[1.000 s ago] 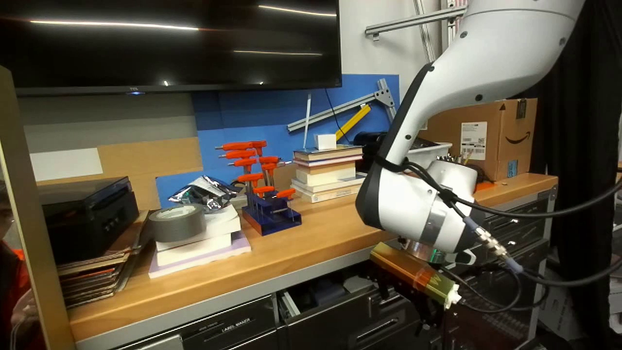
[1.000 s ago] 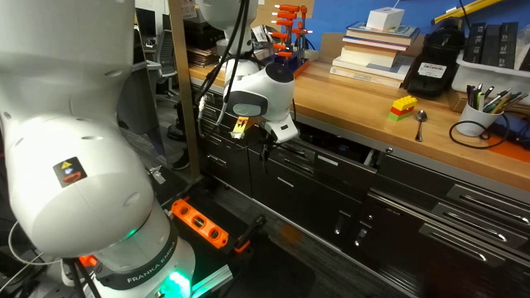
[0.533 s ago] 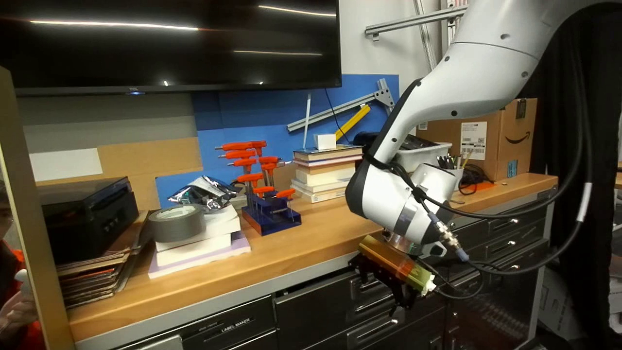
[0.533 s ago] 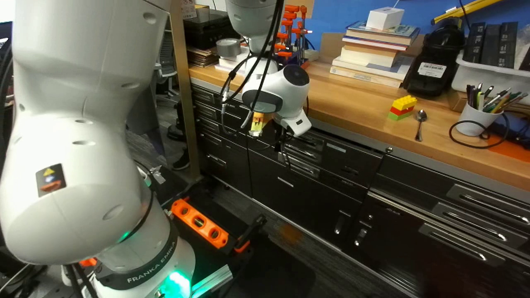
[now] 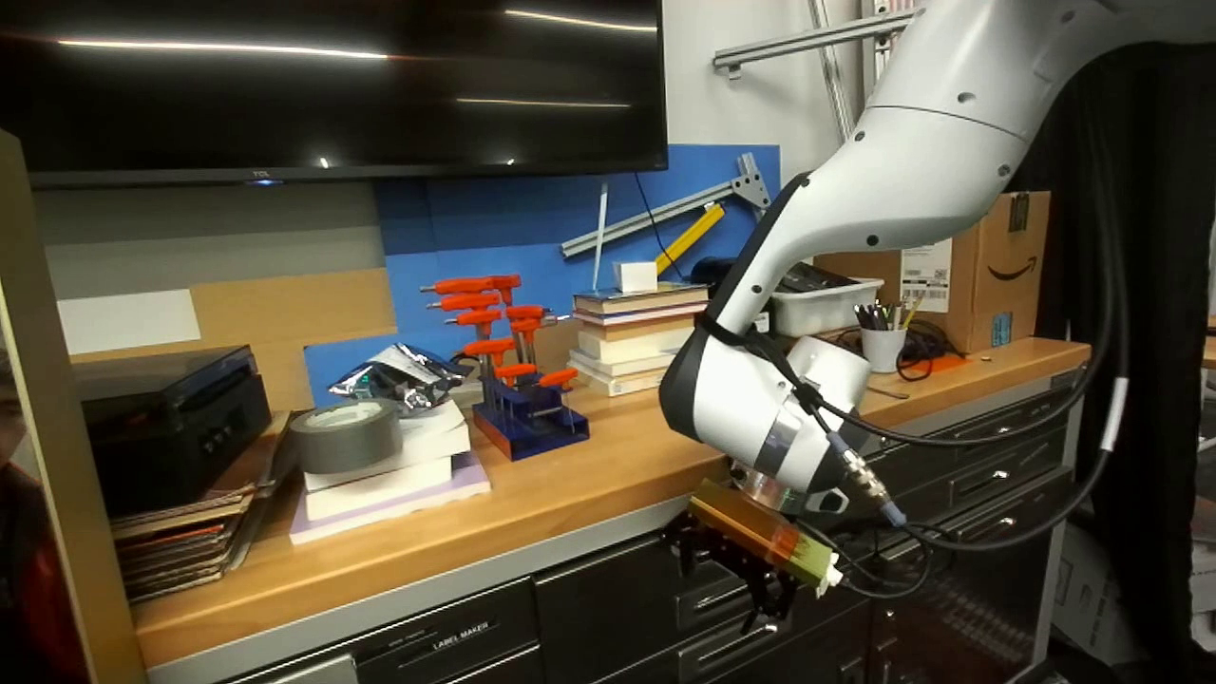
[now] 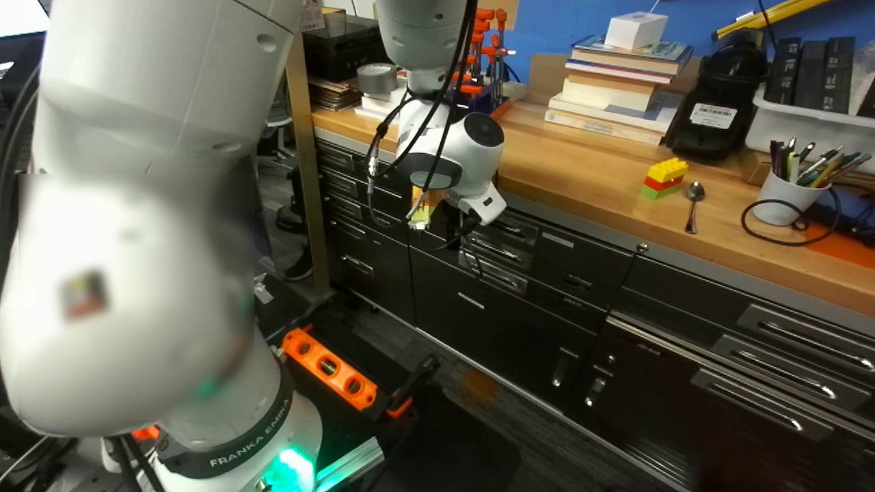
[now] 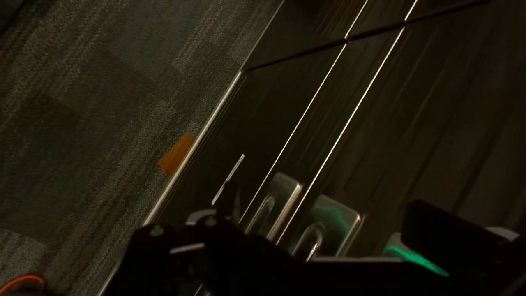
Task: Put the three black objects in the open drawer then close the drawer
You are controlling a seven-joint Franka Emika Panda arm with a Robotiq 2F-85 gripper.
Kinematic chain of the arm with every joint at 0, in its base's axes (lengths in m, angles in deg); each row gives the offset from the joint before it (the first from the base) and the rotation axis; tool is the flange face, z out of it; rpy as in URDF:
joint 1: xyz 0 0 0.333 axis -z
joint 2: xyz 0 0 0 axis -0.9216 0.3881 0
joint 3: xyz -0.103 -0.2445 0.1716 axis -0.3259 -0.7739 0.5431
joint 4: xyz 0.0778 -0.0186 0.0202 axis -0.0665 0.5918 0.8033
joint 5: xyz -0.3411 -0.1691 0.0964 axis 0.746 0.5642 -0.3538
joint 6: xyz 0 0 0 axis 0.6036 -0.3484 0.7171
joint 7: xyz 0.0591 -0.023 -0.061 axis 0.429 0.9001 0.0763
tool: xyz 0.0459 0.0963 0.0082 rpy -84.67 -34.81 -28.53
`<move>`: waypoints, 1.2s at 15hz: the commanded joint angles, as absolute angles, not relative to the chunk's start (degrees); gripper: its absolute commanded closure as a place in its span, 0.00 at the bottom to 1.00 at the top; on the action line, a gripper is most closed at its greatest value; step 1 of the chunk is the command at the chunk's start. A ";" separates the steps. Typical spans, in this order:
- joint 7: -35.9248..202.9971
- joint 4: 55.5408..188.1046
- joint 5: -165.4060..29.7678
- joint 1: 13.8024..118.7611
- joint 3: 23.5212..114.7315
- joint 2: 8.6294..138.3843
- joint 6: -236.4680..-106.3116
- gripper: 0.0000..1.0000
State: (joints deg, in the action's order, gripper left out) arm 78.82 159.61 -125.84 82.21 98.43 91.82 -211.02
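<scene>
The drawer [image 5: 608, 608] is a black front under the wooden counter; it looks shut, with no opening above it in both exterior views [image 6: 581, 263]. The three black objects are hidden or out of view. My gripper [image 5: 719, 581] hangs in front of the drawer fronts, just below the counter edge, near the metal handles. In the wrist view my gripper [image 7: 320, 207] has its fingers [image 7: 228, 199] wide apart with nothing between them. Drawer handles [image 7: 328, 224] show behind the gap. Whether a finger touches the drawer I cannot tell.
The wooden counter [image 6: 588, 178] overhangs the drawers. It carries book stacks [image 5: 636, 356], an orange-handled tool stand [image 5: 532, 418], duct tape [image 5: 347, 437], toy bricks [image 6: 664, 179], a spoon [image 6: 693, 205] and a pen cup [image 6: 786, 198]. An orange level [image 6: 329, 367] lies by the robot base.
A second ago the drawer stood open; half a second ago it was nearly shut and now it looks shut. My gripper moved toward the cabinet, then shifted slightly down and sideways along the fronts.
</scene>
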 commanded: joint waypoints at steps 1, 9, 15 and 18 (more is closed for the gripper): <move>87.48 167.54 -120.07 70.04 87.16 83.84 -206.87 0.00; 108.51 181.67 -81.57 42.10 59.72 61.38 -181.39 0.00; 110.35 179.00 -61.67 49.73 70.20 43.82 -156.02 0.00; 106.60 176.60 -64.10 53.49 76.21 35.14 -143.84 0.00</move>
